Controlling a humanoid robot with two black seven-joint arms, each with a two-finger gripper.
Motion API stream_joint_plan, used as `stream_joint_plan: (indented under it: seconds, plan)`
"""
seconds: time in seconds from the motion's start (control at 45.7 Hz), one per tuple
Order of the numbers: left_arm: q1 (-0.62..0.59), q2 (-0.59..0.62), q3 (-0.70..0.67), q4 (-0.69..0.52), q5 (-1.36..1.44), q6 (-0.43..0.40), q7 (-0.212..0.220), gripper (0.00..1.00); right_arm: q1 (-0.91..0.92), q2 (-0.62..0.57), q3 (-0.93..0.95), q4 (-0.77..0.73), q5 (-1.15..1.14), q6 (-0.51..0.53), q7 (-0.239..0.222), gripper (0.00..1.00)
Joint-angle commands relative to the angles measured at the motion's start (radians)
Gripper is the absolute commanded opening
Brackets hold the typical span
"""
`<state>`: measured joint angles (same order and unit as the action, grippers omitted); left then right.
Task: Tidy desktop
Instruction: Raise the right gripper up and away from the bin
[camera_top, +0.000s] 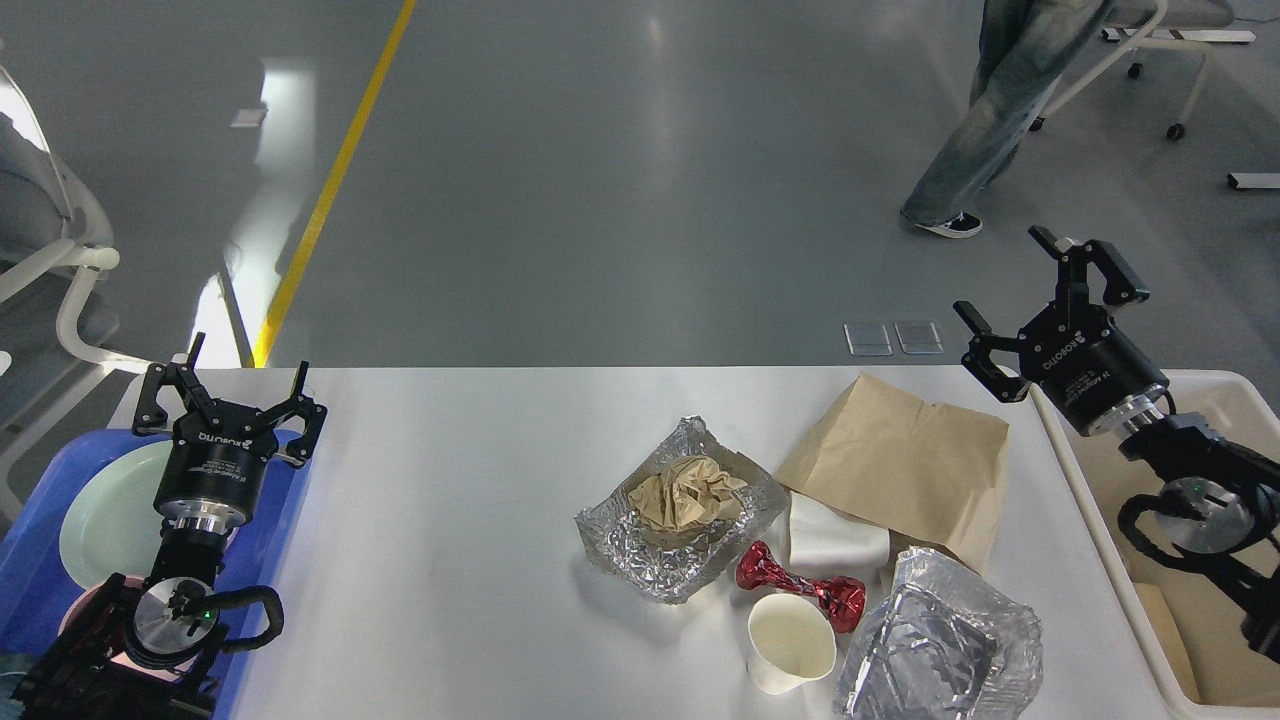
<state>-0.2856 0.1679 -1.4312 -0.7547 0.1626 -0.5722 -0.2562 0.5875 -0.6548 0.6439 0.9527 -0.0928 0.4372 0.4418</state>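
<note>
white-grey smooth desktop (450, 500), rounded corners, litter at right

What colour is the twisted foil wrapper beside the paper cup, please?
Shiny red twisted foil wrapper, head view.

A crumpled brown paper ball (685, 500) sits in an open foil wrapper (680, 515); beside it lie a flat brown paper bag (900, 465), a red foil wrapper (800, 588), a white paper cup (790, 645) and a foil container (940, 650); a blue tray (40, 545) holds a pale plate (105, 510); a cream bin (1205, 560) stands right; a jeans-clad passer-by (1010, 110) crosses behind.
</note>
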Motion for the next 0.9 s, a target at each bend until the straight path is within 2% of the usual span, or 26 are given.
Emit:
stream_joint_plan:
  seconds: [0.0, 0.219, 0.328, 0.459, 0.547, 0.591, 0.634, 0.678, 0.809, 0.875]
  plan:
    - [0.000, -0.001, 0.000, 0.000, 0.000, 0.000, 0.000, 0.97, 0.233, -0.088, -0.332, 0.000, 0.002, 0.006, 0.000, 1.00]
    - [-0.001, -0.001, 0.000, 0.000, 0.000, 0.000, 0.000, 0.97, 0.711, -0.085, -0.998, 0.003, -0.004, 0.008, -0.003, 1.00]
    - [0.000, -0.001, 0.000, 0.000, 0.000, 0.000, 0.000, 0.97, 0.932, -0.031, -1.324, 0.012, 0.001, 0.029, -0.002, 1.00]
    - [-0.001, -0.001, 0.000, 0.000, 0.000, 0.000, 0.000, 0.97, 1.133, 0.092, -1.607, 0.018, 0.001, 0.161, -0.003, 1.00]
    - [0.000, 0.001, 0.000, 0.000, 0.000, 0.000, 0.000, 0.97, 1.291, 0.208, -1.769, 0.050, -0.004, 0.297, -0.021, 1.00]
    - [0.000, -0.001, 0.000, 0.000, 0.000, 0.000, 0.000, 0.97, 1.345, 0.248, -1.810, 0.081, -0.004, 0.317, -0.040, 1.00]
    - [0.000, -0.001, 0.000, 0.000, 0.000, 0.000, 0.000, 0.97, 1.394, 0.282, -1.839, 0.122, -0.004, 0.322, -0.081, 1.00]
    - [-0.001, 0.001, 0.000, 0.000, 0.000, 0.000, 0.000, 0.97, 1.433, 0.311, -1.851, 0.167, -0.002, 0.321, -0.147, 1.00]
    - [0.000, -0.001, 0.000, 0.000, 0.000, 0.000, 0.000, 0.97, 1.554, 0.380, -1.853, 0.308, -0.001, 0.311, -0.418, 1.00]
    - [-0.001, -0.001, 0.000, 0.000, 0.000, 0.000, 0.000, 0.97, 1.620, 0.397, -1.850, 0.382, 0.001, 0.298, -0.529, 1.00]
